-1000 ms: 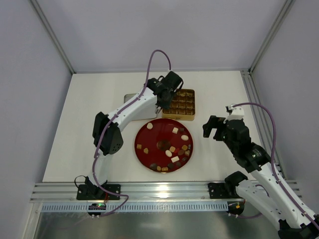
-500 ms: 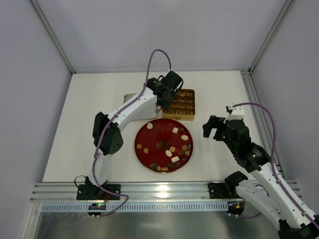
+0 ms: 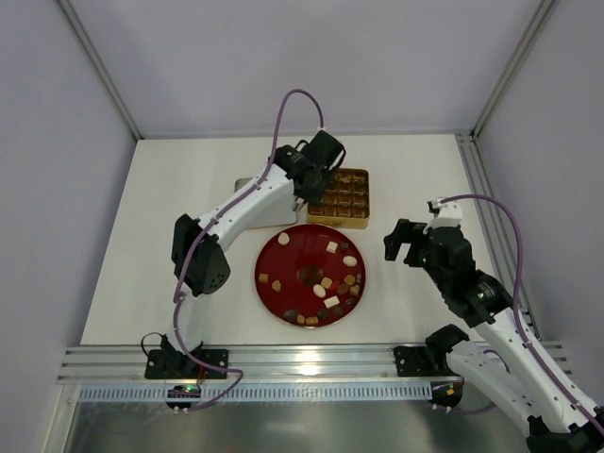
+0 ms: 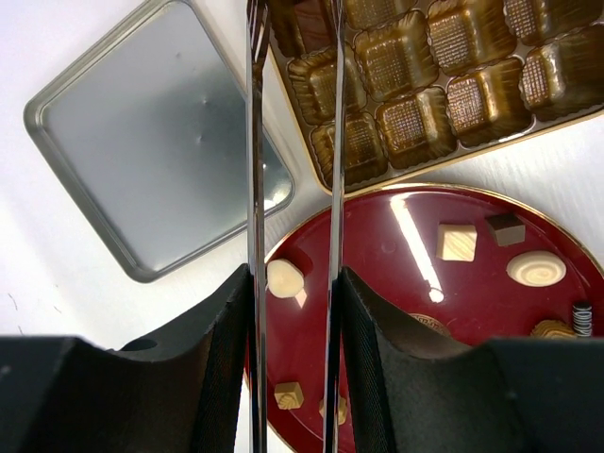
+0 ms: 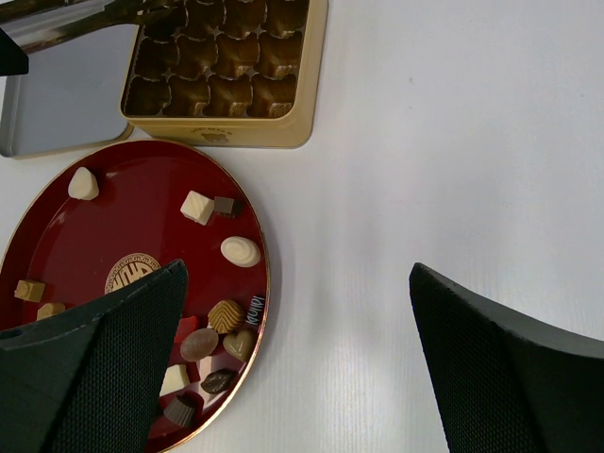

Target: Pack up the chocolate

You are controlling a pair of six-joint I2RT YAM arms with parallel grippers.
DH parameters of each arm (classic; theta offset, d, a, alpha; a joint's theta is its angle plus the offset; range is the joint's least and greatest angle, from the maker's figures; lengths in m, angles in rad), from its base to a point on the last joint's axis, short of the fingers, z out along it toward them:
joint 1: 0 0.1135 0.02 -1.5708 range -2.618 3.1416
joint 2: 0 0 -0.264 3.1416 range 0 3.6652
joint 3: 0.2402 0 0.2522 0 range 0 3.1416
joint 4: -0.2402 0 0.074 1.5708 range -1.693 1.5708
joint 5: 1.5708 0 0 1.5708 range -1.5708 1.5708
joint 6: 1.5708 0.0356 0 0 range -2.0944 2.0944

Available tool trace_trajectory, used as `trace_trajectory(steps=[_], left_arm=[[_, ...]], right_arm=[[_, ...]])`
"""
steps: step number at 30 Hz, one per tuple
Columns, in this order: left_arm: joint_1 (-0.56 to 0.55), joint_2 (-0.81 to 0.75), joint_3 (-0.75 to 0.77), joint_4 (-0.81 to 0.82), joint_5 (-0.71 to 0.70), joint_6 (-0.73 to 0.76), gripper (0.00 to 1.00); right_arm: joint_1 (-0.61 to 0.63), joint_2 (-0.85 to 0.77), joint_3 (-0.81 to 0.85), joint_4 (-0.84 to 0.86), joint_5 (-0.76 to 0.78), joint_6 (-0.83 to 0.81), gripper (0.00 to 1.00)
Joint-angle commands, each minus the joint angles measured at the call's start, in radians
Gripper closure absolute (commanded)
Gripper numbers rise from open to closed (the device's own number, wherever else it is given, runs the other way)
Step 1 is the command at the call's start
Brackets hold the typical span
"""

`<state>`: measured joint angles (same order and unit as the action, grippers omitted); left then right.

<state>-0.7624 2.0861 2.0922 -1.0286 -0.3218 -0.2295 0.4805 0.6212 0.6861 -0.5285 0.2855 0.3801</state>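
Item, nearest: round glossy red plate on the white counter, a gold emblem at its centre. The chocolate lies on it, and every piece that shows is on the plate. From above, most pieces crowd the rim from 1 o'clock round to 6 o'clock in mixed cream, caramel and dark brown, square, oval and round. One cream piece sits alone at 11 o'clock and two small caramel cubes at 8 o'clock. Item: right claw, at 3 o'clock of the plate and apart from it, above bare counter, fingers spread wide with nothing between them. Item: square gold tin, at 12 to 1 o'clock of the plate and just beside its rim, its moulded gold cells open to view. Item: silver lid, lying flat at 9 o'clock of the tin, just beside it and partly under the left arm. Item, farthest: left claw, two long thin metal blades above the tin's left column, standing a narrow gap apart. Nothing shows between the blades, but their tips run out of the wrist view, so this is probably an empty grip.
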Motion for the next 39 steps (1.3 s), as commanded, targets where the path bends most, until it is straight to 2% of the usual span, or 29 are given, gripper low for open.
trace_trajectory(steps=[1, 6, 10, 22, 28, 34, 39], left_arm=[[0.008, -0.096, 0.043, 0.033, 0.003, 0.006, 0.6], [0.008, -0.164, 0.019, 0.004, 0.033, -0.031, 0.6], [0.008, -0.268, -0.087, 0.009, 0.07, -0.077, 0.6], [0.002, -0.673, -0.565, -0.047, 0.122, -0.185, 0.6], [-0.015, -0.831, -0.742, -0.088, 0.164, -0.231, 0.59], [-0.038, -0.936, -0.894, -0.106, 0.22, -0.268, 0.59], [-0.087, -0.975, -0.951, -0.134, 0.233, -0.301, 0.59]], right_arm=[[0.0, -0.011, 0.001, 0.016, 0.014, 0.003, 0.0], [0.0, -0.012, 0.001, 0.015, 0.015, 0.003, 0.0], [0.0, -0.014, -0.002, 0.021, 0.012, 0.003, 0.0], [0.0, -0.009, 0.003, 0.025, -0.006, -0.001, 0.0], [0.001, -0.006, 0.001, 0.027, -0.014, -0.001, 0.0], [0.0, -0.006, 0.001, 0.027, -0.011, -0.003, 0.0], [0.0, -0.006, 0.0, 0.024, -0.008, -0.003, 0.0]])
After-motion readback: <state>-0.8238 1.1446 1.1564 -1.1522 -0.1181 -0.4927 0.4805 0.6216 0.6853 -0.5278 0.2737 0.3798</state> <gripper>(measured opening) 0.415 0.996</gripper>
